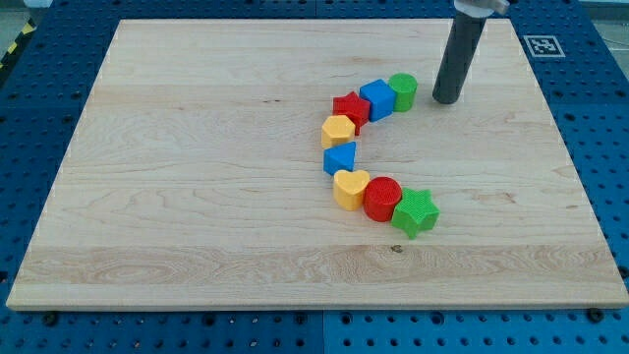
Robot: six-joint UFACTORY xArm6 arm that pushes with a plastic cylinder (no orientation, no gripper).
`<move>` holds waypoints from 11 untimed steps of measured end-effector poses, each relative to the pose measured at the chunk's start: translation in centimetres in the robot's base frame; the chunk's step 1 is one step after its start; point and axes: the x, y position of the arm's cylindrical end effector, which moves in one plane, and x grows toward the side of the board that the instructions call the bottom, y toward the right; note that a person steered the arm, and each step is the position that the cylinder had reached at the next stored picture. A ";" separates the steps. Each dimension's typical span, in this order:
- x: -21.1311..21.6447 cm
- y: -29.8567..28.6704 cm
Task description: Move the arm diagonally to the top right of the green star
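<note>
The green star lies on the wooden board right of centre, at the lower end of a curved row of blocks. It touches a red cylinder on its left. My tip stands well above the star and a little to its right, just right of a green cylinder at the row's upper end, with a small gap between them.
The curved row also holds a yellow heart, a blue block, a yellow hexagon-like block, a red star and a blue cube. A printed marker tag lies off the board's top right corner.
</note>
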 end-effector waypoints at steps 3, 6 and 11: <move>1.2 0.0; 4.3 0.0; -5.1 1.0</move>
